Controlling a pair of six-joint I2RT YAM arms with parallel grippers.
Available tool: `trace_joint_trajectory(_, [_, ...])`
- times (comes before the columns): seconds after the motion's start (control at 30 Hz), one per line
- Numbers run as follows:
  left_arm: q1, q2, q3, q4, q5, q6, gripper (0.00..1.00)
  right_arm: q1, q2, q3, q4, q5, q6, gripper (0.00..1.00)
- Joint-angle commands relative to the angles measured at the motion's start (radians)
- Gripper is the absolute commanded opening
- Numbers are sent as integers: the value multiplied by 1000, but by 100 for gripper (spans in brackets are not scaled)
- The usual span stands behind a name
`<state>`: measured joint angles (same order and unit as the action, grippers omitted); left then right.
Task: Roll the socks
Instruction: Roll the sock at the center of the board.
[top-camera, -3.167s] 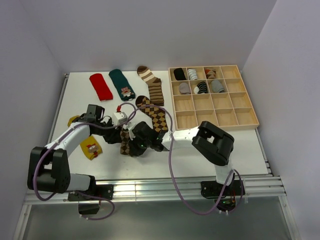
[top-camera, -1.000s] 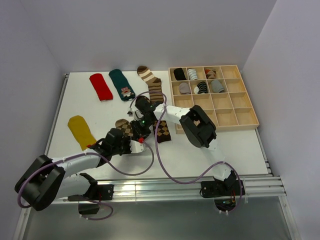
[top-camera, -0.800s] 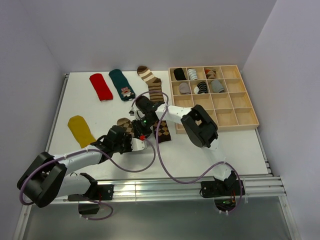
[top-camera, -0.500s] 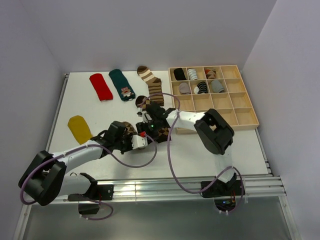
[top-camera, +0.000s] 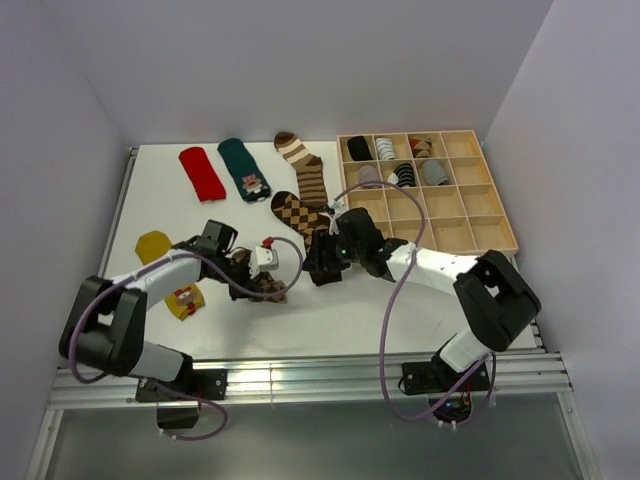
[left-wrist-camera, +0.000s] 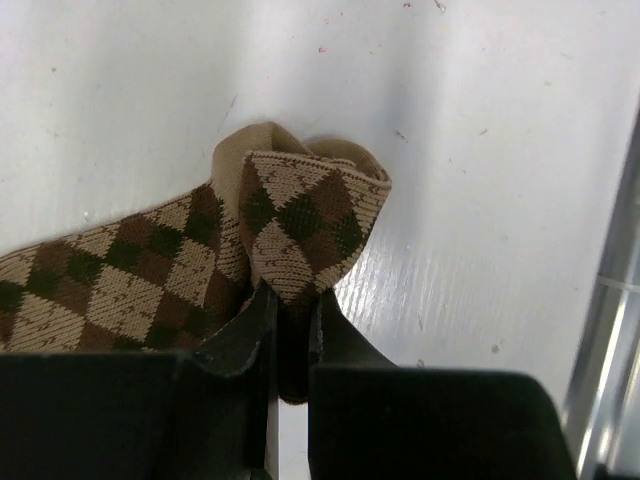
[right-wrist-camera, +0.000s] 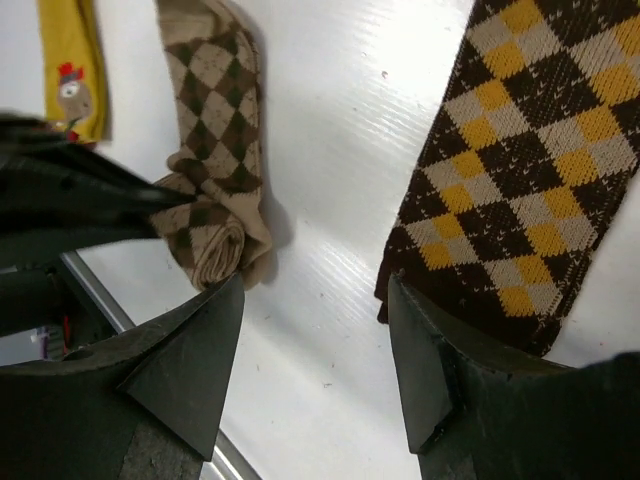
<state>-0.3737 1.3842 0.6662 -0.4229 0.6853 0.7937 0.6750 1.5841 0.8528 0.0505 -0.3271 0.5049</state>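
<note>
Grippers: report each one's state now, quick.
Left gripper: shut on the tan argyle sock, at its folded end.
Right gripper: open, holding nothing.

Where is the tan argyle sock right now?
Top view: left of centre on the table, the tan argyle sock has its folded end pinched in the left gripper, between the yellow sock and the dark argyle sock.

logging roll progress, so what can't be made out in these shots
- Top view: the left arm covers the middle of the mustard sock.
- Top view: the left gripper hides most of the tan argyle sock; the left wrist view's edge cuts its length off.
- Top view: the right gripper covers the near end of the dark argyle sock.
- Rolled socks in the tray: patterns too small.
</note>
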Motion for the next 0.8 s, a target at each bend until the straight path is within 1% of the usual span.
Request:
trace_joint_trajectory(0.0, [82,108,93,-210,174,96,0,3,-101,-76,199,51,-20,67])
trace_joint_trajectory(0.03, [97,133,134,-249,198,152,0,5,-113,-90,218,46,-29,67])
trace_joint_trajectory(0.07, [111,160,154,-287,230,180,0,8,-137,-116,233,46,-45,67])
trace_joint_trajectory(0.1, [134,217,176,-359,246,199,0,12,-150,-129,262,46,-84,67])
trace_joint_trajectory(0.13, [143,245,215,-394,255,247,0,23,-160,-141,278,54,-106,67])
trace_joint_trajectory(0.23, [174,338,278,-511,283,329,0,96,-187,-161,299,108,-209,67])
trace_joint_trajectory(0.27, [182,358,292,-534,289,346,0,153,-179,-152,296,127,-235,67])
trace_joint_trajectory(0.3, [191,396,305,-557,290,366,0,182,-171,-144,295,161,-273,68])
trace_joint_trajectory(0.4, [203,462,349,-641,292,420,0,268,-116,-97,285,172,-316,70])
trace_joint_trajectory(0.57, [216,536,409,-750,286,499,1,379,3,35,204,281,-404,72])
trace_joint_trajectory(0.77, [217,573,424,-784,275,532,0,452,117,136,123,326,-476,73])
